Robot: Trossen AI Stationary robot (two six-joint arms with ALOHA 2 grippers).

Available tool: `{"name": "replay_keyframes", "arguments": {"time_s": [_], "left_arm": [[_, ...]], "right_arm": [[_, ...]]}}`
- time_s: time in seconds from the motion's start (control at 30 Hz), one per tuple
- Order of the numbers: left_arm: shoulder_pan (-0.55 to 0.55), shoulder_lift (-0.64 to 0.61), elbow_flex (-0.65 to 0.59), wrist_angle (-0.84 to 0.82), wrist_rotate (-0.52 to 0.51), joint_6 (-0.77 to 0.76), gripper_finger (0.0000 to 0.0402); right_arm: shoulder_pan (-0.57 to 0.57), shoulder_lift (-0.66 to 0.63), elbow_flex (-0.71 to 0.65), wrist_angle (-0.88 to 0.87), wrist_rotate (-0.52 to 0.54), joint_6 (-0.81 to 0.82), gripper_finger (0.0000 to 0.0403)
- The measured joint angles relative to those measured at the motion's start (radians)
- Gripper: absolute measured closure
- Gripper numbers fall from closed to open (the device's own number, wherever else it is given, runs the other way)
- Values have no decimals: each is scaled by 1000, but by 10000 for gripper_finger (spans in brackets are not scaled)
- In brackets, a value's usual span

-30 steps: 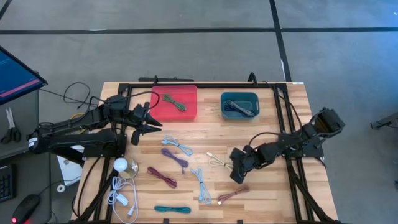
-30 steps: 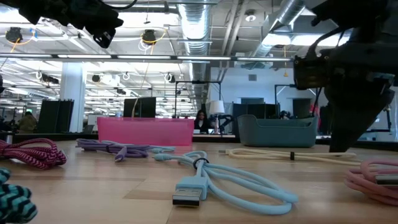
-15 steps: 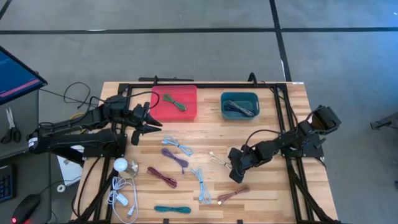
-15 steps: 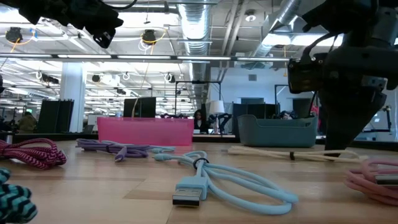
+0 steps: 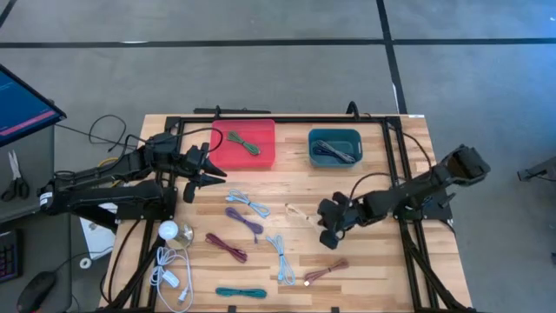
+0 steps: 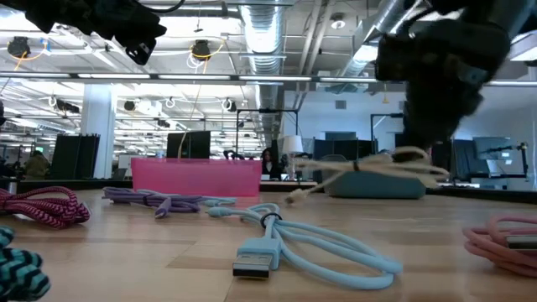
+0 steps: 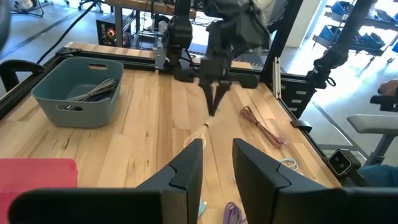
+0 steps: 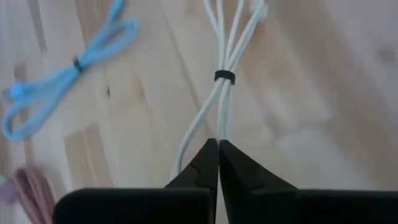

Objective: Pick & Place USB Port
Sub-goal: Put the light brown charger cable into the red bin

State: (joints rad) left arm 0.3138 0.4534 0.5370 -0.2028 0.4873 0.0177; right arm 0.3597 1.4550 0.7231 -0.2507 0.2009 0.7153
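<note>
Right jaws: right gripper (image 5: 327, 228) clenched on the cream cable (image 6: 369, 168), bundle lifted clear of the bench (image 5: 382, 269), right of centre.
Left jaws: left gripper (image 5: 219, 174) slightly parted, gripping nothing, hovering just at 7 o'clock of the red bin.
Near clutter: light blue cable (image 6: 285, 243) closest to the low camera; pink cable (image 5: 325, 271) at 6 o'clock of the right gripper; teal cable (image 5: 241, 293) by the near edge.
Middle: maroon cable (image 5: 226, 246), purple cable (image 5: 244, 221).
Far: red bin (image 5: 245, 144) at 11 o'clock; blue bin (image 5: 334, 147) at 12 o'clock of the held cable, path between uncluttered.
</note>
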Motion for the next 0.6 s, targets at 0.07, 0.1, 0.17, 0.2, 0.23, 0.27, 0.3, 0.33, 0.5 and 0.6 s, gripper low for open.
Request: {"name": "replay_keyframes", "arguments": {"time_s": [0.07, 0.1, 0.17, 0.2, 0.23, 0.27, 0.3, 0.33, 0.5, 0.6], "left_arm": [[0, 0, 0, 0, 0, 0, 314], [0, 0, 0, 0, 0, 0, 314], [0, 0, 0, 0, 0, 0, 314], [0, 0, 0, 0, 0, 0, 314], [0, 0, 0, 0, 0, 0, 314], [0, 0, 0, 0, 0, 0, 314], [0, 0, 0, 0, 0, 0, 314], [0, 0, 0, 0, 0, 0, 314], [0, 0, 0, 0, 0, 0, 314], [0, 0, 0, 0, 0, 0, 314]], "right_arm": [[-14, -31, 0, 0, 27, -24, 402], [-22, -45, 0, 0, 36, -40, 402], [-39, -74, 0, -2, 66, -72, 403], [-48, -88, 1, 0, 87, -88, 403], [-57, -100, 1, -1, 105, -102, 403], [-67, -110, 4, -4, 127, -119, 403], [-78, -116, 10, -3, 141, -141, 403], [-91, -122, 19, -3, 150, -168, 403], [-165, -115, 97, -1, 167, -329, 403], [-215, -94, 150, -4, 167, -421, 403]]}}
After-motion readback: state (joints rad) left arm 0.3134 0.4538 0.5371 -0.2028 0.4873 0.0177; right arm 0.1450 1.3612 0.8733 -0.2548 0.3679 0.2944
